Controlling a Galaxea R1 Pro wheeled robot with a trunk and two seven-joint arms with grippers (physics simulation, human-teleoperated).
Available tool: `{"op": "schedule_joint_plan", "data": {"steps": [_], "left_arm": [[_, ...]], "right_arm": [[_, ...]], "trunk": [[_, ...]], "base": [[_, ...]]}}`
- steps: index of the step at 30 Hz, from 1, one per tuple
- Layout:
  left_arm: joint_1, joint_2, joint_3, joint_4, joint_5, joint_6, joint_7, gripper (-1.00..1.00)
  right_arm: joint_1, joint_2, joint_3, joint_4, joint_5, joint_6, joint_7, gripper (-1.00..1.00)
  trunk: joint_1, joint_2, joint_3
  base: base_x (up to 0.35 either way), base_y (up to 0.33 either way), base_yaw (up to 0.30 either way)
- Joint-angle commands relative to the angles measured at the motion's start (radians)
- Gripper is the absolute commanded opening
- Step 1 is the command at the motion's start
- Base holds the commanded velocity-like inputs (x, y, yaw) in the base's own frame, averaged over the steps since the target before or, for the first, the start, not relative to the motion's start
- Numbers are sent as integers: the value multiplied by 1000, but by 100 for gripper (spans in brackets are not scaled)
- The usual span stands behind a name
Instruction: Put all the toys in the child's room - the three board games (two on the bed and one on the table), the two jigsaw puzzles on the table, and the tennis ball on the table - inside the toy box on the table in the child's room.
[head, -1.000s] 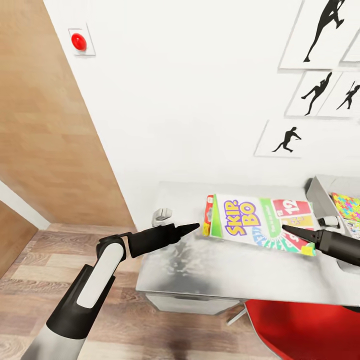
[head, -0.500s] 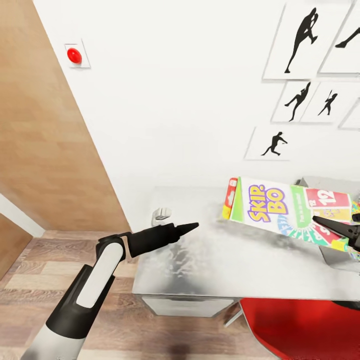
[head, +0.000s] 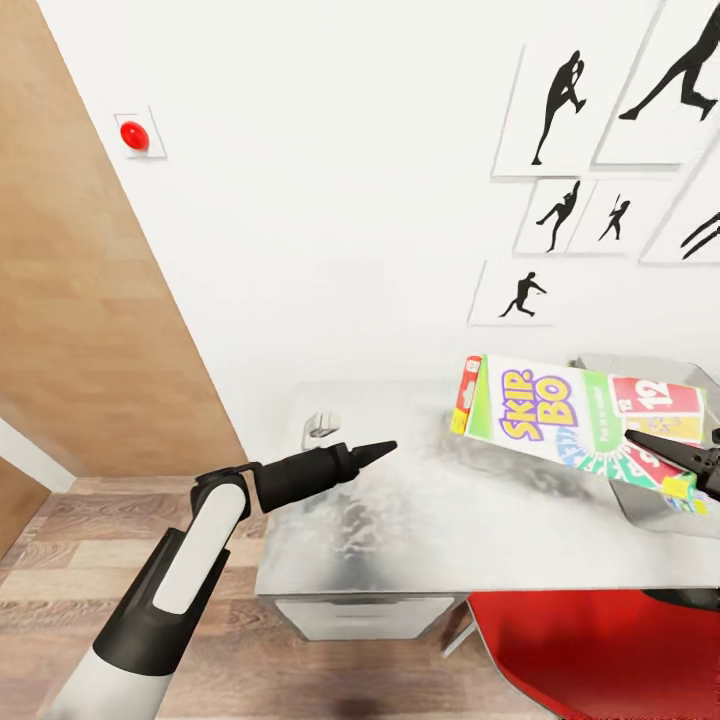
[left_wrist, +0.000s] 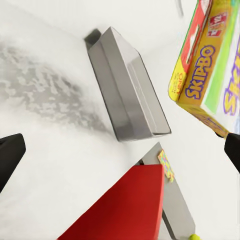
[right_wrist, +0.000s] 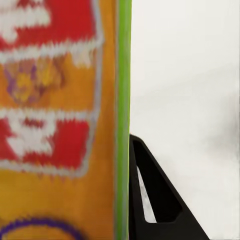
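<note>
White wall (head: 330, 200), silhouette prints (head: 560, 95), wood floor (head: 60, 540)

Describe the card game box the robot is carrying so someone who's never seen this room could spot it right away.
Look at the pale grey table against the white wall. Above its right end, the right gripper holds a flat box, the SKIP-BO game, tilted. It alone bears big yellow and purple letters on white, with a green band and a red panel.
</note>
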Motion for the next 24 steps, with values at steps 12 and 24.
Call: {"op": "schedule_joint_plan", "data": {"steps": [12,24], "left_arm": [[-25,-50,-5,-6,-5,2,2,100],[-27,-56,-4,-2,-6,3,5,100]], "right_arm": [[-134,23,-44,101,-58,5,-431,-100],[-267,67,-93,164,-102,5,-656,-100]], "trunk": [[-23,41,37],[-23,41,57]], "base": [[0,0,-115],[0,0,-116]]}}
